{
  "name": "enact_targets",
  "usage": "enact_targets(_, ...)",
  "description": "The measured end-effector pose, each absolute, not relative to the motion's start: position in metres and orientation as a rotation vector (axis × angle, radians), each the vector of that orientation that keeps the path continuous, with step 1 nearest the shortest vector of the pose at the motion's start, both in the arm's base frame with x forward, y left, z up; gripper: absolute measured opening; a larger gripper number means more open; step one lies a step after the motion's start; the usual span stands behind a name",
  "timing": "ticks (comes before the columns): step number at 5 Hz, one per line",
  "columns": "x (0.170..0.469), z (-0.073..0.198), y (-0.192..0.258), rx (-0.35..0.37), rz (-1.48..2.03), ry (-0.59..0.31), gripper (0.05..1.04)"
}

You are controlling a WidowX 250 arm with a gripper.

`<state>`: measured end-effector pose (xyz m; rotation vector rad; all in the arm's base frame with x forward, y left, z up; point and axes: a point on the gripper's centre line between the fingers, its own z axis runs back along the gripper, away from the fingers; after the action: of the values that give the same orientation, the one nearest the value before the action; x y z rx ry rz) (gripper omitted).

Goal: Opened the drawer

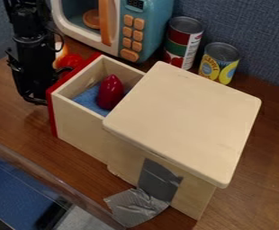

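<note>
Wood desk held box, drawer pulled out right beside pincer, couldn't tell if pincer was open or closed; any further pull needed to be straight, gentle.

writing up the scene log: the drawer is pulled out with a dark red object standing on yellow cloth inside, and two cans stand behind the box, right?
The cloth is wrong: in the camera view, the cloth in the drawer is blue. The rest stands.

the black arm hangs from the top edge at upper left, its gripper angled downward.
</note>
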<state>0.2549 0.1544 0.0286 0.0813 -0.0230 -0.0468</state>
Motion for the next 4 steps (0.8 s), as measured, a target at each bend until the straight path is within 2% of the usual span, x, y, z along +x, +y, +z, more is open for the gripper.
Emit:
enact_targets(1, 0.254, 0.051, 0.146, 0.065, -0.081, -0.068, 0.966)
enact_targets(2, 0.252, 0.083, 0.132, 0.056, -0.099, -0.124, 1.004)
enact_targets(4, 0.252, 0.127, 0.088, -0.001, -0.205, -0.118, 1.000)
